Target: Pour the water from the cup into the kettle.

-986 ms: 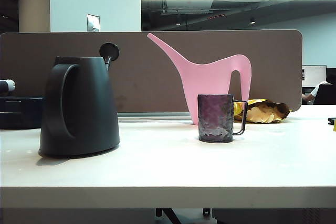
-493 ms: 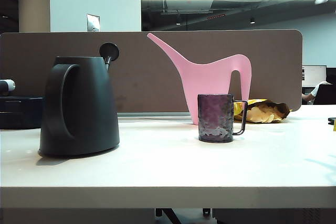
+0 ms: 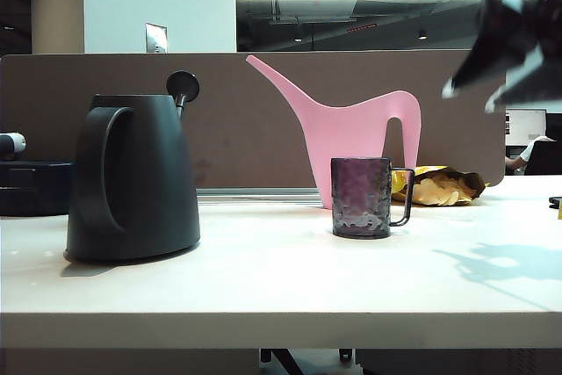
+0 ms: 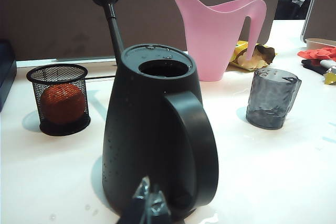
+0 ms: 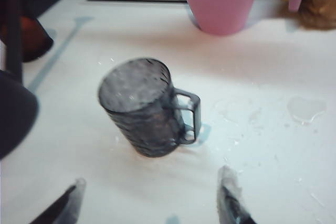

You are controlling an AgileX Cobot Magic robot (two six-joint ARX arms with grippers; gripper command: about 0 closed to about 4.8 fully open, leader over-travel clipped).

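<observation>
Two pincers are in play, and the right pincer (image 3: 470, 98) is the nearer to the cup (image 3: 361, 197): it hangs high above and to the handle side of the cup, blurred, jaws spread wide and holding nothing. From its wrist camera the cup (image 5: 142, 107) stands upright on the counter (image 5: 273, 145) just ahead of the open fingertips (image 5: 229, 195), its thin handle turned toward one finger, so I judge a sideways approach straddling the body is called for. Well apart from the cup on its handle-less side stands the kettle (image 3: 133, 177), lid hole open. Beside the kettle's loop handle sits the left pincer (image 4: 147, 205); it is shut on nothing
</observation>
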